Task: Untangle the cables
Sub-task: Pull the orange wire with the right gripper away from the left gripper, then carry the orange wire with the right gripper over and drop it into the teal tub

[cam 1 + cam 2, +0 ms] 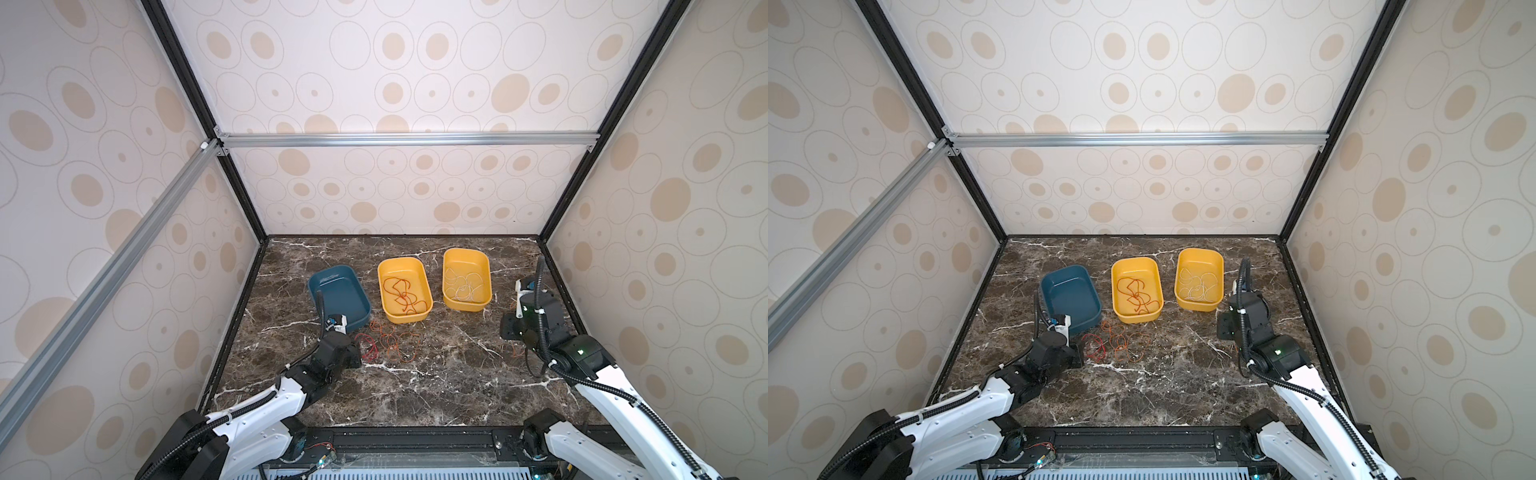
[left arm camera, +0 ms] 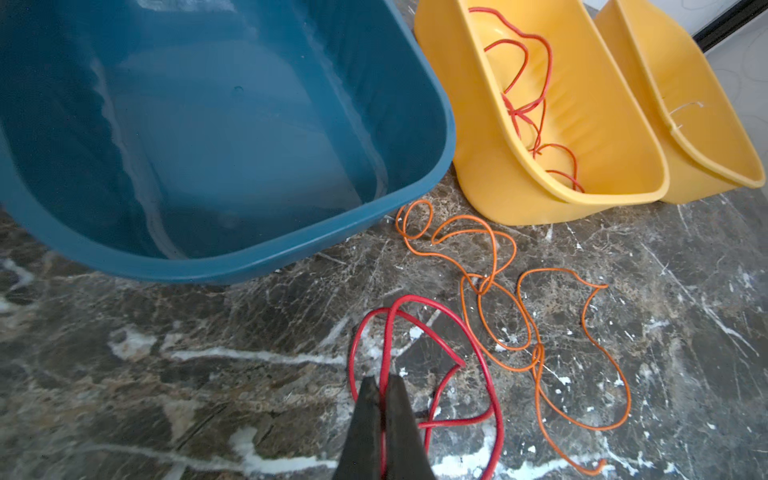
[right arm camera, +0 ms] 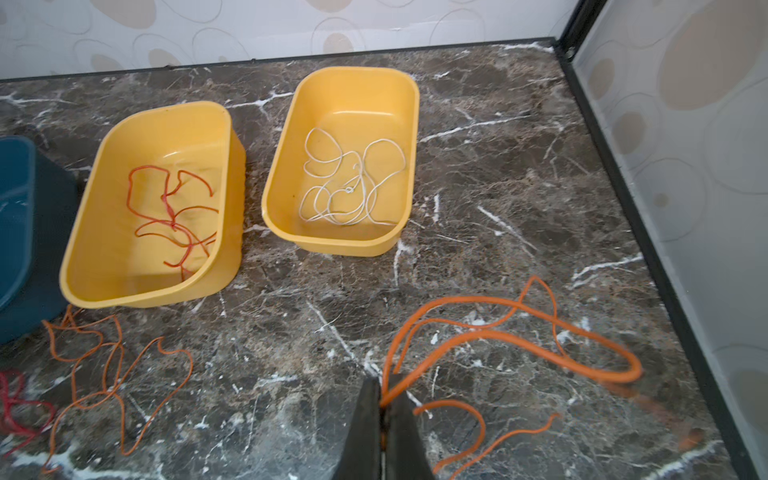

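The cables are thin wires. A red cable (image 2: 409, 296) lies in loops on the marble in front of the blue tray (image 2: 208, 145), and my left gripper (image 2: 382, 380) is shut on one strand of it. Beside it, loose orange cable (image 2: 557, 271) curls on the table (image 1: 392, 340). Over at the right side, my right gripper (image 3: 384, 384) is shut on another orange cable (image 3: 478, 297), whose loops trail toward the right wall. A red-orange cable (image 3: 172, 208) lies in the middle yellow tray (image 1: 401, 261), and a white cable (image 3: 353, 187) lies in the right yellow tray (image 1: 465, 251).
The three trays stand in a row at the back of the marble table (image 1: 449, 374); the blue tray (image 1: 338, 295) holds nothing. Patterned walls with black frame posts close in the left, right and back. Both white arms reach in from the front edge.
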Robot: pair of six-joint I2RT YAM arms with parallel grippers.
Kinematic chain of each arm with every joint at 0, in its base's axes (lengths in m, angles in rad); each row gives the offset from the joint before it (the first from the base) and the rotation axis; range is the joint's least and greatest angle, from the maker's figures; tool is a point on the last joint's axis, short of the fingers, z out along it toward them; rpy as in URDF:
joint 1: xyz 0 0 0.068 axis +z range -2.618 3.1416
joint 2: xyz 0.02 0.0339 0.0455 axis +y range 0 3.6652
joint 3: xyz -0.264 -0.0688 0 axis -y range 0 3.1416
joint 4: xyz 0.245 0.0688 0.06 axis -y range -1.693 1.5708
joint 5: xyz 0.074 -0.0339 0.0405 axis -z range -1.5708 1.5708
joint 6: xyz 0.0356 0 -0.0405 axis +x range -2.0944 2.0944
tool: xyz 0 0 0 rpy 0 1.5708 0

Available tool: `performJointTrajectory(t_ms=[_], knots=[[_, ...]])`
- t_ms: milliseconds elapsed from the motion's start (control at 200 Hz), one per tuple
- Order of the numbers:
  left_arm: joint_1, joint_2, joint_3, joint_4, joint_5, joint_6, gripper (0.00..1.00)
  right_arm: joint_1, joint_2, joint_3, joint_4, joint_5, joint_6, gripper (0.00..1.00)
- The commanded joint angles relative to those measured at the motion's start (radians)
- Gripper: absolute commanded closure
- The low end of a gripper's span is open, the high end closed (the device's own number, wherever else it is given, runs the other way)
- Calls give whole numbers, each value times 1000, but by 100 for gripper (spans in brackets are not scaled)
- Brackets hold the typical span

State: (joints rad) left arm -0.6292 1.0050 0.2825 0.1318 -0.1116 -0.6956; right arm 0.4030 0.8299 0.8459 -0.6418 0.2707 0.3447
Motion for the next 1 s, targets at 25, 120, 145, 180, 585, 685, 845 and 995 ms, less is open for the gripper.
performJointTrajectory(t_ms=[25,120,145,180,585,685,845,995], knots=[[3,14,10,-30,39,16,88,-4,-5,-6,30,-116,8,100],[3,21,19,-34,49,26,71,-4,-9,5,51,-201,-17,100],[3,19,21,-37,48,29,67,-4,-9,9,56,-225,-24,100],[3,16,23,-37,49,33,62,-4,-8,17,60,-264,-30,100],[5,-39,43,-64,46,38,38,0,74,141,188,-698,-24,100],[12,-64,49,-72,56,31,36,12,118,165,271,-760,19,100],[37,-98,62,-95,73,22,35,102,226,244,351,-768,16,100],[71,-151,77,-152,28,-5,35,198,360,338,401,-751,-8,100]])
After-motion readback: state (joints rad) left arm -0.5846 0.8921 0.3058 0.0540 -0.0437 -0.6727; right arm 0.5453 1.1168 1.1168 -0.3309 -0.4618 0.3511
